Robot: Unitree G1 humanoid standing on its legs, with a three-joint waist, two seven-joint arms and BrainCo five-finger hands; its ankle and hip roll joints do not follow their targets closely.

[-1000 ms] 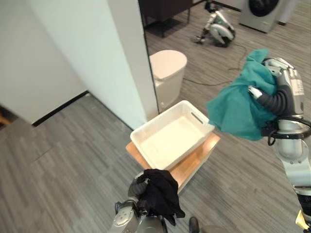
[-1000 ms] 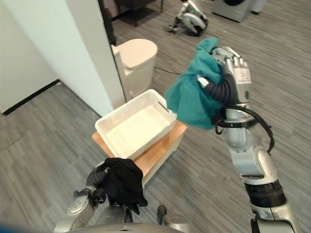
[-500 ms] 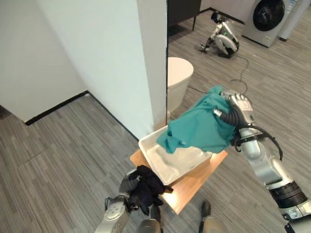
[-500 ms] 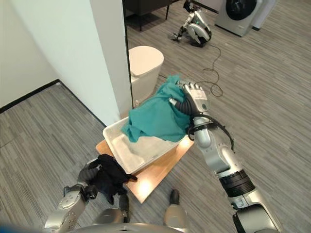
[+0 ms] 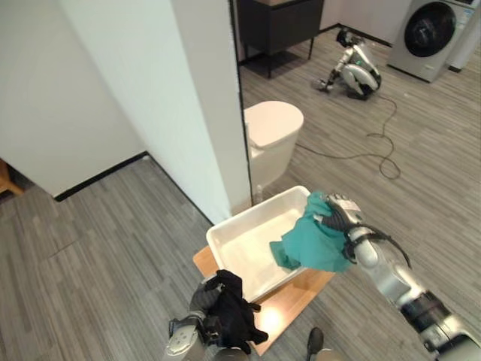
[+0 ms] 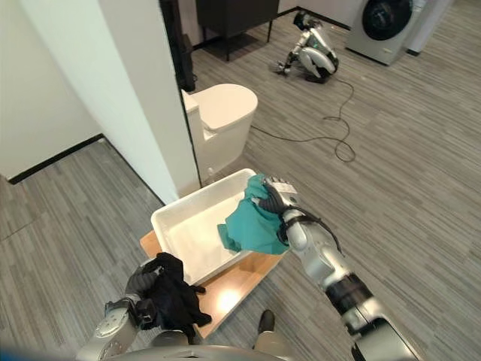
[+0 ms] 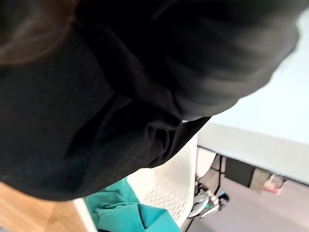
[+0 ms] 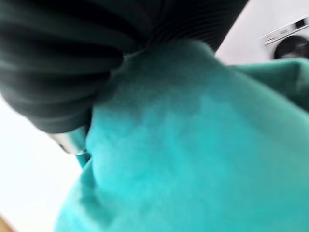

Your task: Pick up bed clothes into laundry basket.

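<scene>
Right hand (image 5: 340, 210) clutching teal cloth (image 5: 312, 242) over white laundry basket's (image 5: 239, 227) far rim. Left hand (image 5: 201, 302) gripping black garment (image 5: 234, 316) just before the basket, beside wooden worktop (image 5: 287, 307).

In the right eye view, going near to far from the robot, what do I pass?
Left hand clutching the black garment → wooden stand → white laundry basket → white toilet → robot lying on the floor → washing machine.
</scene>
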